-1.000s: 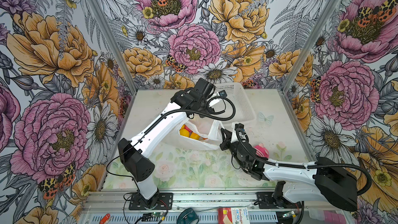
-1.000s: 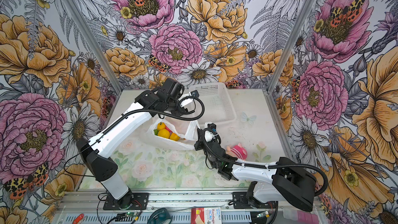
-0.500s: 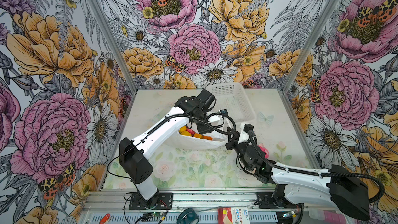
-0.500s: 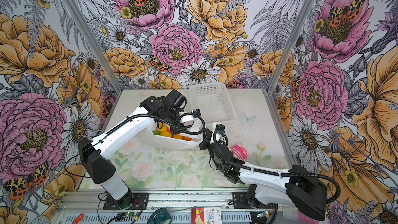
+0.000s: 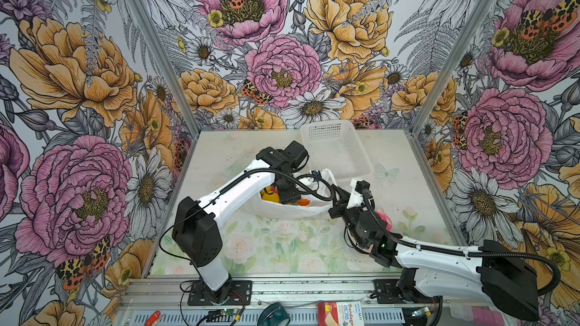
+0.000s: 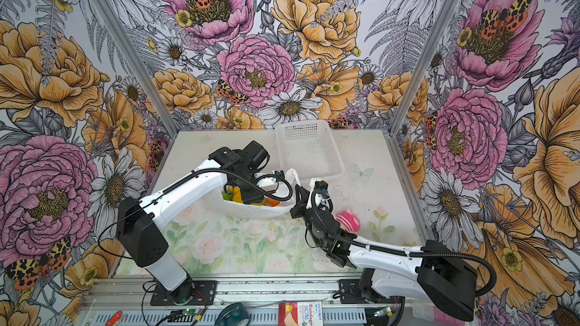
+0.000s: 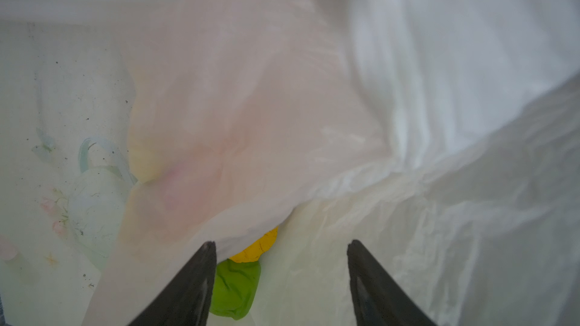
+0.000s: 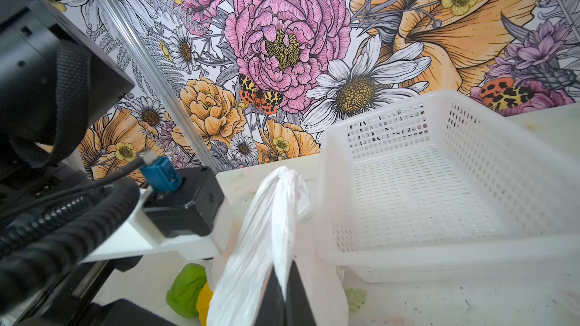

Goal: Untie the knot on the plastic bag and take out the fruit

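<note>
Now left fingers (image 7: 188,290) gape empty inside the plastic bag (image 8: 263,239); right fingers (image 8: 270,304) pinch its raised edge.

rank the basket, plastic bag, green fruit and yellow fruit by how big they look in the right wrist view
1. basket
2. plastic bag, only partly in frame and nearest the camera
3. green fruit
4. yellow fruit, mostly hidden behind the bag, so its rank is unsure

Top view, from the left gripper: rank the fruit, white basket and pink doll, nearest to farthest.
1. fruit, in the plastic bag, at the left gripper.
2. white basket, behind and to its right.
3. pink doll, farthest right, past the bag.
</note>
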Robot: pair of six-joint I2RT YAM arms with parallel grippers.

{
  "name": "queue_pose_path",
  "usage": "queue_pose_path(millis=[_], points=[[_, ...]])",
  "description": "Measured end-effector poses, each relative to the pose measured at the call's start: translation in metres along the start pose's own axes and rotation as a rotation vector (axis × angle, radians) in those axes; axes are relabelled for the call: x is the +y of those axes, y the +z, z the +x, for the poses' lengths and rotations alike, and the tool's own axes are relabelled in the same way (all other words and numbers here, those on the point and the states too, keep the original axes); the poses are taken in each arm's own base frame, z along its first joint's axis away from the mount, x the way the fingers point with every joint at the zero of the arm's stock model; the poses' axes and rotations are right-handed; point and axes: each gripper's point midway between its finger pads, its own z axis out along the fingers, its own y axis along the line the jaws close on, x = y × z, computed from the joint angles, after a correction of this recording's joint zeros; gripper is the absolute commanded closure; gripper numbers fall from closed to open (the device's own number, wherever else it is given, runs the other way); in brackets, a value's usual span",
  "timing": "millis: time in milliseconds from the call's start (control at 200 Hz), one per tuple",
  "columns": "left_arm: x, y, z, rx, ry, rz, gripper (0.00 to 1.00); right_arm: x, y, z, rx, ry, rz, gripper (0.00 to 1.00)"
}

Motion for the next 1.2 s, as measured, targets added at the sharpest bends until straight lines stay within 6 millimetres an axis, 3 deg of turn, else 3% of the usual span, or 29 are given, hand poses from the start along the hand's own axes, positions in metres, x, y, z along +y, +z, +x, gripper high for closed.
queue_pose_path(millis=[75,115,160,350,485,555,625,666,776,921,1101,1201], points=[[0.007,0.004,0.005,0.028,-0.024,-0.018,0.48,0.000,0.000,0.000,0.000,0.000,0.000,1.00],[0.013,0.007,0.007,0.044,-0.032,-0.031,0.68,0.000,0.000,0.000,0.000,0.000,0.000,1.00],[0.020,0.009,0.007,0.058,-0.045,-0.048,1.00,0.000,0.000,0.000,0.000,0.000,0.000,1.00],[0.067,0.002,-0.001,0.056,-0.135,-0.146,1.00,0.000,0.000,0.000,0.000,0.000,-0.001,1.00],[0.103,-0.032,-0.011,-0.012,-0.198,-0.262,1.00,0.002,0.000,-0.001,-0.005,0.003,-0.007,1.00],[0.109,-0.048,-0.020,-0.059,-0.198,-0.300,1.00,0.002,0.000,-0.002,-0.009,0.006,-0.009,1.00],[0.097,-0.055,-0.027,-0.090,-0.171,-0.295,0.78,0.002,0.000,-0.002,-0.009,0.007,-0.009,1.00],[0.080,-0.056,-0.031,-0.111,-0.143,-0.262,0.66,0.002,0.000,-0.002,-0.010,0.007,-0.009,1.00],[0.030,-0.053,-0.030,-0.149,-0.071,-0.151,0.49,0.001,0.000,-0.002,-0.009,0.007,-0.006,1.00],[-0.009,-0.048,-0.009,-0.137,-0.035,-0.084,0.38,0.001,0.001,-0.001,-0.007,0.012,-0.003,1.00],[-0.012,-0.041,-0.003,-0.116,-0.036,-0.073,0.35,0.000,0.001,-0.001,-0.007,0.012,-0.002,1.00],[-0.010,-0.027,-0.004,-0.081,-0.034,-0.058,0.34,0.000,0.001,-0.001,-0.007,0.012,-0.003,1.00]])
